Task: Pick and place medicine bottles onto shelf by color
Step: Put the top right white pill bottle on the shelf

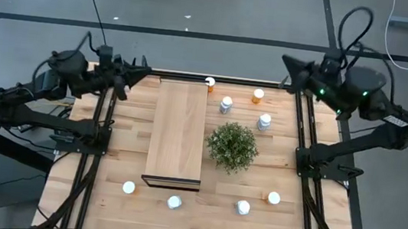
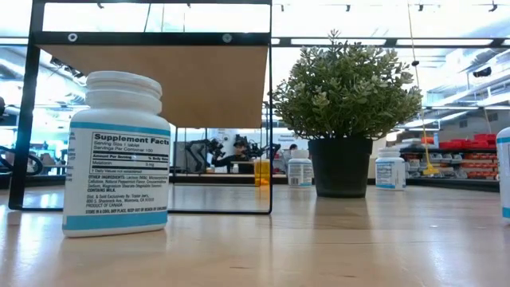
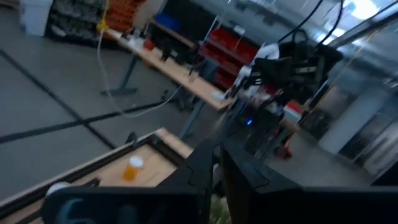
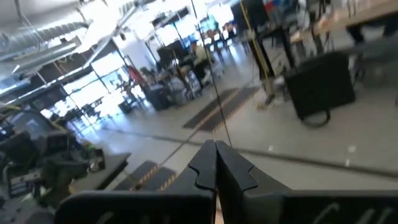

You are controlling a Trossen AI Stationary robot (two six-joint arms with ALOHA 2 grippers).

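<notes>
My left gripper (image 1: 146, 72) is at the far left corner of the table (image 1: 315, 220), just beside the far end of the shelf (image 1: 177, 131), and its fingers are pressed together with nothing between them. My right gripper (image 1: 287, 62) is at the far right corner, above the table edge, also pressed together and holding nothing. In my wrist views both pairs of dark fingers meet at the tips.

The shelf lies along the table, left of the middle, and its top is bare. The medicine bottles all stand on the table. One orange bottle (image 1: 210, 83) is just beside the far right corner of the shelf, and another orange bottle (image 1: 258, 96) is further to the right. Between them, a little nearer, stands a white bottle (image 1: 226, 104), and one more white bottle (image 1: 264, 121) is near the plant (image 1: 232, 146). Along the near side I count four caps (image 1: 128, 188), (image 1: 174, 201), (image 1: 243, 207), (image 1: 274, 198); from above I cannot say surely which colour their bodies are. In the low view a white bottle with a label (image 2: 116, 153) stands very close to the camera. The plant stands to the right of the shelf, apart from it.
</notes>
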